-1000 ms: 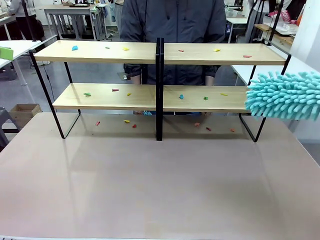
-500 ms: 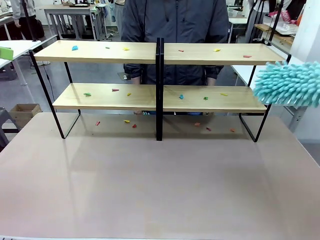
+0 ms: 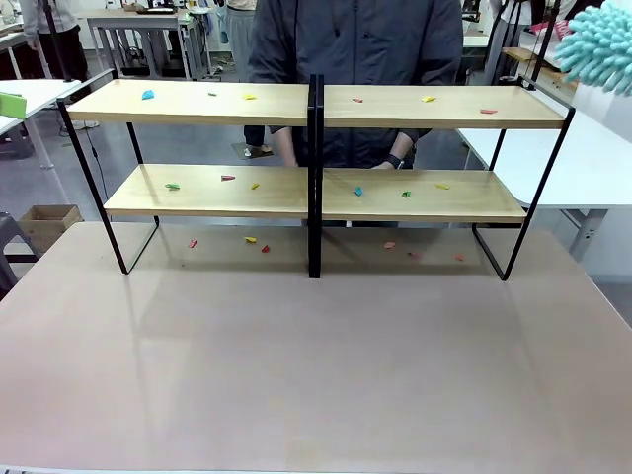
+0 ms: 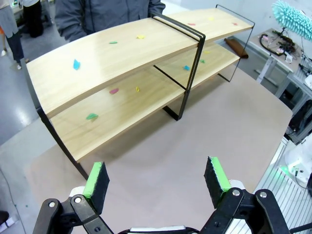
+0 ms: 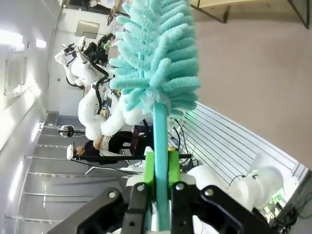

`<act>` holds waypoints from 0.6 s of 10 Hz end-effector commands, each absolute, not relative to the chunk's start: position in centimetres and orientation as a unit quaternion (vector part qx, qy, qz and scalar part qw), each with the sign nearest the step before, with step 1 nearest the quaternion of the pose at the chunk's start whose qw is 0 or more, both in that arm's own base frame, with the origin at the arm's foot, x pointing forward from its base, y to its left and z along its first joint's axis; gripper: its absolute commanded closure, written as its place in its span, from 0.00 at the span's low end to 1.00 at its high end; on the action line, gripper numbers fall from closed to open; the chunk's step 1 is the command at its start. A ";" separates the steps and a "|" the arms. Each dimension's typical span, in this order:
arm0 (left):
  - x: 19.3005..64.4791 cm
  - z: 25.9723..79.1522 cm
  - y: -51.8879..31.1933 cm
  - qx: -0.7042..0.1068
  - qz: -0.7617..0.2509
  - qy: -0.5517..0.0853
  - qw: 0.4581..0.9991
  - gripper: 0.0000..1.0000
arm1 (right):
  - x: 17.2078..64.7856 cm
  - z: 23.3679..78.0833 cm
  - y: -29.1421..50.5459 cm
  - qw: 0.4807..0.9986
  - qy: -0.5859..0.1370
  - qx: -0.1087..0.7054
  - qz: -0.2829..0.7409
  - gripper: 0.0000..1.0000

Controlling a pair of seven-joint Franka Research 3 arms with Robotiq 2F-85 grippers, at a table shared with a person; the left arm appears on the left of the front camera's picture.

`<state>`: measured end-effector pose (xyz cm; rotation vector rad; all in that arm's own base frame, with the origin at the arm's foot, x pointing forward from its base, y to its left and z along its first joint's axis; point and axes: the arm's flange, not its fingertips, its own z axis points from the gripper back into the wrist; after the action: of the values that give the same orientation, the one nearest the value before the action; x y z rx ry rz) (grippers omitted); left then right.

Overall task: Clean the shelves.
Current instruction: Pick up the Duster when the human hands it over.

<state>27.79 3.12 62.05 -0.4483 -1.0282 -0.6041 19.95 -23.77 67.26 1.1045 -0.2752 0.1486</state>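
The shelves (image 3: 197, 197) stand on the beige tabletop (image 3: 316, 365), coloured scraps (image 3: 265, 248) scattered beneath.

Your front camera sits high on the robot's side of the tabletop (image 3: 316, 365) and faces straight across it. It sees the shelves (image 3: 197, 104) square-on at middle distance, with a person (image 3: 355, 39) just behind them. Your left wrist camera looks down along the left hand (image 4: 155, 171) from high off the shelves' left end, taking them slantwise and from closer up. Your right wrist camera is rolled sideways, very close on the duster (image 5: 156, 53) in the right hand (image 5: 160, 163). All three views share the duster, the tabletop and the shelves.
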 end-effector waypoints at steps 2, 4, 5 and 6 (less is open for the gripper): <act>27.9 62.0 3.1 -0.214 -0.283 -0.481 0.802 0.00 | 19.8 67.2 -23.7 0.842 -0.125 0.520 0.073 0.87; 27.9 62.0 3.1 -0.214 -0.283 -0.481 0.802 0.00 | 19.8 67.2 -23.7 0.842 -0.125 0.520 0.073 0.87; 27.9 62.0 3.1 -0.214 -0.283 -0.481 0.802 0.00 | 19.8 67.2 -23.7 0.842 -0.125 0.520 0.073 0.87; 27.9 62.0 3.1 -0.214 -0.283 -0.481 0.802 0.00 | 19.8 67.2 -23.7 0.842 -0.125 0.520 0.073 0.87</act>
<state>27.79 3.11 62.04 -0.4483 -1.0281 -0.6041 20.05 -23.77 67.03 1.1036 -0.2598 0.1361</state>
